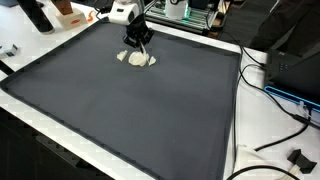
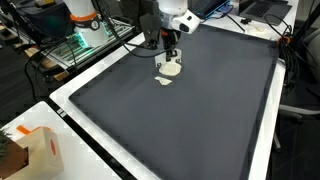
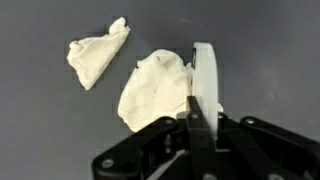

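Observation:
Three cream-white, crumpled soft pieces lie on the dark mat. In the wrist view the larger piece sits just left of my gripper, and a smaller piece lies apart at the upper left. The jaws stand close together on a thin white flat strip that sticks out beyond the fingertips, with its edge beside the larger piece. In both exterior views the gripper hangs low over the cream pieces near the mat's far edge.
The black mat covers most of a white table. Cables and a dark box lie off one side. A cardboard box stands at a table corner. Racks and equipment stand behind the arm.

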Robot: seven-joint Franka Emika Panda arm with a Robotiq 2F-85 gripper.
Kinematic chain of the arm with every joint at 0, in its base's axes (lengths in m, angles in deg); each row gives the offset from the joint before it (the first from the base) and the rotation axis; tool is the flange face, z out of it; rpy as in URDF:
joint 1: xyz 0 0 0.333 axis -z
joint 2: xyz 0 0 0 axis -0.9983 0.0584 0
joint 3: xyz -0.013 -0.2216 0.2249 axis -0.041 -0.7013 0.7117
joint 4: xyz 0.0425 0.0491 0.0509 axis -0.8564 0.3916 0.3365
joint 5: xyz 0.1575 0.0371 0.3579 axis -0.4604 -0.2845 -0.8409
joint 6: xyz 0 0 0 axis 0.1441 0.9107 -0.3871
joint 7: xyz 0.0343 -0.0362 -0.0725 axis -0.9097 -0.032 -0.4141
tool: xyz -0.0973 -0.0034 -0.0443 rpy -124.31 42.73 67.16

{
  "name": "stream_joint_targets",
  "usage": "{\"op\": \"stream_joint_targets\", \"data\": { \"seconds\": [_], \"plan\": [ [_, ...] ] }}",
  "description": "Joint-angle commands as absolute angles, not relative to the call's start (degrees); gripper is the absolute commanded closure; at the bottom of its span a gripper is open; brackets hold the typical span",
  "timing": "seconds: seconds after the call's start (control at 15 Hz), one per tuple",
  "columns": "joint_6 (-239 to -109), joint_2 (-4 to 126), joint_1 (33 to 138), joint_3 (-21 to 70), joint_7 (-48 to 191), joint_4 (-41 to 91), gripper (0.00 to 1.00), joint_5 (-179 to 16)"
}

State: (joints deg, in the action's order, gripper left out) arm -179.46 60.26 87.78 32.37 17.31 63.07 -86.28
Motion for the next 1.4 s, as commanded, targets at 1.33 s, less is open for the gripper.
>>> {"op": "stream_joint_targets", "data": {
  "seconds": [1.33],
  "plan": [
    [-178.81, 68.85, 89.66, 33.67, 33.08, 57.19, 0.99, -84.72]
  ]
}}
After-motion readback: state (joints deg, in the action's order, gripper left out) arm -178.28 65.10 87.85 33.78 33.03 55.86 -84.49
